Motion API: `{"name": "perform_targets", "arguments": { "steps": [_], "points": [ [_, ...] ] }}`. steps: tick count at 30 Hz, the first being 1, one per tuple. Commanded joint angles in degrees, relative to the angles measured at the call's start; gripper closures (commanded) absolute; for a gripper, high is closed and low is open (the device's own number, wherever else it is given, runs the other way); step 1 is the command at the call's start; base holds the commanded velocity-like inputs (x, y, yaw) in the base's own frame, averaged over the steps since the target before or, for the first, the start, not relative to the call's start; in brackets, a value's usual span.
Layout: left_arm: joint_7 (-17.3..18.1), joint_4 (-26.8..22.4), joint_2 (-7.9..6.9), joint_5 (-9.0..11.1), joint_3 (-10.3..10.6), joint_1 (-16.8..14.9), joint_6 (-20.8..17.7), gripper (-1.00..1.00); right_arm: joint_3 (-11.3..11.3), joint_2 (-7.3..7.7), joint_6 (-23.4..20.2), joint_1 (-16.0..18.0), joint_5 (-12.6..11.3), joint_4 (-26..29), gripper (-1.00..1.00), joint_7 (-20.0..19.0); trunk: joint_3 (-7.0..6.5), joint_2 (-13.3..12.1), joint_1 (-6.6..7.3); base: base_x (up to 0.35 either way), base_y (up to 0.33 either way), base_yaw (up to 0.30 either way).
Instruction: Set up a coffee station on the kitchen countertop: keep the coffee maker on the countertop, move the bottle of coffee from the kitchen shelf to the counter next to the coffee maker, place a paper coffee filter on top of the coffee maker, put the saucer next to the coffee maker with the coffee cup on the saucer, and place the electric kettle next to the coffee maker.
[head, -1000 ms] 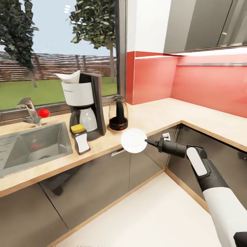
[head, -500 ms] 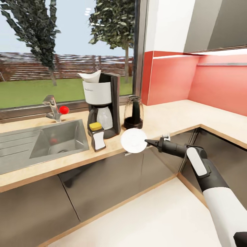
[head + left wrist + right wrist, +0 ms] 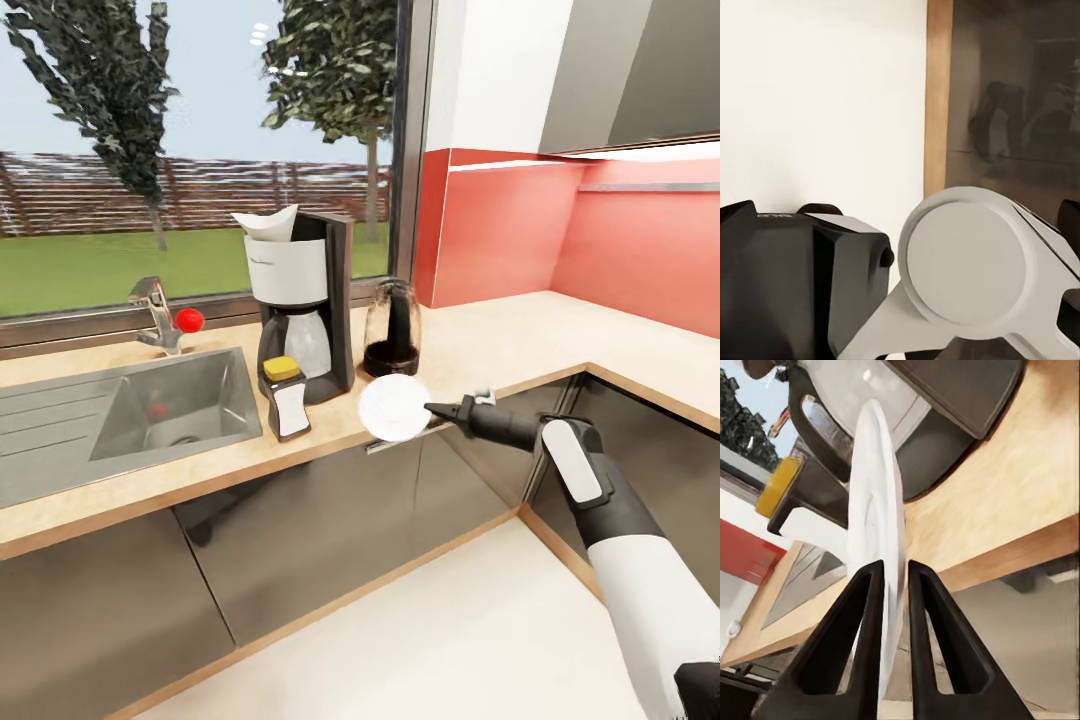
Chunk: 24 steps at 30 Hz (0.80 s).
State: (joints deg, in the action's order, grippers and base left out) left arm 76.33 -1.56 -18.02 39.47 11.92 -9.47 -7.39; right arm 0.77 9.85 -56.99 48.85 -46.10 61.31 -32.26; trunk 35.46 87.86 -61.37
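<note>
Head view: right gripper [image 3: 432, 408] clamped on the rim of the saucer [image 3: 394, 407], held on edge with its face toward the camera, at the front lip of the countertop [image 3: 500, 340], just ahead of the electric kettle [image 3: 392, 328] and near the coffee maker [image 3: 300, 300]. Paper coffee filter [image 3: 268, 222] already perched atop the machine; bottle of coffee [image 3: 286, 397] standing close in front of it.

Right wrist view: two black fingers [image 3: 855, 637] pinching the thin white disc [image 3: 877, 547] over the wood.

Left gripper: state impossible to tell.

Best handled by rolling the wrist to bring the plate flat, carrying it over bare wood beside the machine, clear of kettle and bottle, lowering until touching, then releasing.
</note>
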Motion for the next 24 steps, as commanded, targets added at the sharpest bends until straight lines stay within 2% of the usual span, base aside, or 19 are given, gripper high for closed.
{"name": "perform_targets", "arguments": {
  "steps": [1,3,7,11,16,24],
  "points": [
    [0.2,0.0,0.00,0.5,0.5,0.0,-0.6,-1.00,0.0,0.01,-0.2,0.4,0.0,-0.1,1.00,0.2,0.06,0.0,0.00,0.000,0.000,0.000],
    [0.2,0.0,0.10,0.5,0.5,0.0,-0.6,-1.00,0.0,-0.17,-0.2,1.8,-0.1,-0.5,1.00,2.3,0.06,0.0,0.00,0.000,0.000,0.000],
    [0.2,0.0,0.19,0.5,0.5,0.0,-0.6,-1.00,0.0,-1.91,-0.1,4.1,-0.1,-2.4,1.00,6.9,0.06,0.0,0.00,0.000,0.000,0.000],
    [0.2,0.0,0.24,0.5,0.5,0.0,-0.6,-1.00,0.0,-2.52,-0.1,5.3,-0.2,-4.8,1.00,8.9,0.06,0.0,0.00,0.000,0.000,0.000],
    [0.2,0.0,0.26,0.5,0.5,0.0,-0.6,-1.00,-0.1,-4.09,-0.1,7.0,-0.2,-9.0,1.00,9.7,0.06,0.0,0.00,0.000,0.000,0.000],
    [0.2,0.0,0.39,0.5,0.5,0.0,-0.6,-1.00,-0.1,-5.32,0.0,8.7,-0.2,-13.2,1.00,10.0,0.06,0.0,0.00,0.000,0.000,0.000]
  ]
}}
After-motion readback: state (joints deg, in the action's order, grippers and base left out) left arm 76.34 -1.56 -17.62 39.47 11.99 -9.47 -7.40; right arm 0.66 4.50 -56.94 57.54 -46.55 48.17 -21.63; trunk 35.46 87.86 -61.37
